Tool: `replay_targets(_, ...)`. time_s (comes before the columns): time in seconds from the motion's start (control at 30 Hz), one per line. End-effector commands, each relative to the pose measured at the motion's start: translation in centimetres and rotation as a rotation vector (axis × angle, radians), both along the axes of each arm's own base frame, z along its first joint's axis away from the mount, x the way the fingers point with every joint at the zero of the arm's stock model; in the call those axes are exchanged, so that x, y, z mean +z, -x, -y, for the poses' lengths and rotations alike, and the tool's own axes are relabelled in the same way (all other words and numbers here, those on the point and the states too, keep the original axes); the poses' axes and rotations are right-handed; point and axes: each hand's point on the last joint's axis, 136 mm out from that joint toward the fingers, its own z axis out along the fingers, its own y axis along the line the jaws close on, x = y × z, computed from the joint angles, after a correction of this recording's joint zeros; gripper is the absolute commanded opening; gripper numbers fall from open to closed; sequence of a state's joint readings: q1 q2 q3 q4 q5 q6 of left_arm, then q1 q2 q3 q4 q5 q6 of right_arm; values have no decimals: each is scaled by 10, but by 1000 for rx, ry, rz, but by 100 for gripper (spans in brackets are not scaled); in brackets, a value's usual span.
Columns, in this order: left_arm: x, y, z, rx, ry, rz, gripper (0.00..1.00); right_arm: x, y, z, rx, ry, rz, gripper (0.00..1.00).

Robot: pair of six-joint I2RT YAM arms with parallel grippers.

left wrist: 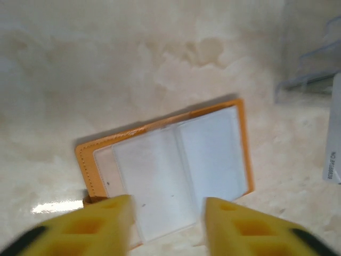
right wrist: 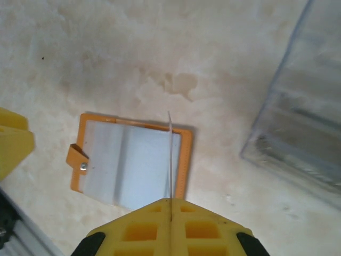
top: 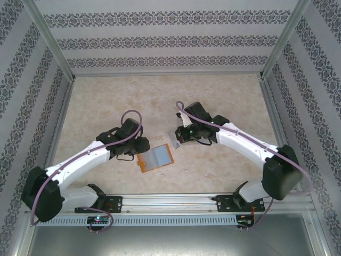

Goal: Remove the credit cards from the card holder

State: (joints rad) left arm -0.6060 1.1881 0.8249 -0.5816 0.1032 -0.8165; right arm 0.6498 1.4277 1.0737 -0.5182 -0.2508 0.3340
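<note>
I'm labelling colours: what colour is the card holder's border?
Orange border on the card holder, clearest in the right wrist view.

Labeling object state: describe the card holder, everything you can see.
Card holder: orange-tan, leather-look wallet, lying open and flat at the centre-front of the table. Inside are grey translucent pockets with an orange border. A snap tab sticks out from one short edge. It rests on the table; pocket contents can't be told.

The credit card (left wrist: 333,128) is cut off at the right edge, its print too blurred to read.
</note>
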Motion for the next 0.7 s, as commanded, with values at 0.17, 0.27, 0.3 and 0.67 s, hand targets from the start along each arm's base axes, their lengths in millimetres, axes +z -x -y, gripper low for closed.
replay_targets(0.17,60,-7,-27,81,19,224,100,44,2,46,280,325,392,0)
replay_targets(0.27,74,-6,-34,95,30,284,100,42,3,62,400,470,484,0)
replay_targets(0.3,78,-4,-37,100,30,301,100,40,5,68,444,521,497,0)
replay_targets(0.67,78,9,-54,121,28,361,100,-15,9,109,772,907,544,0)
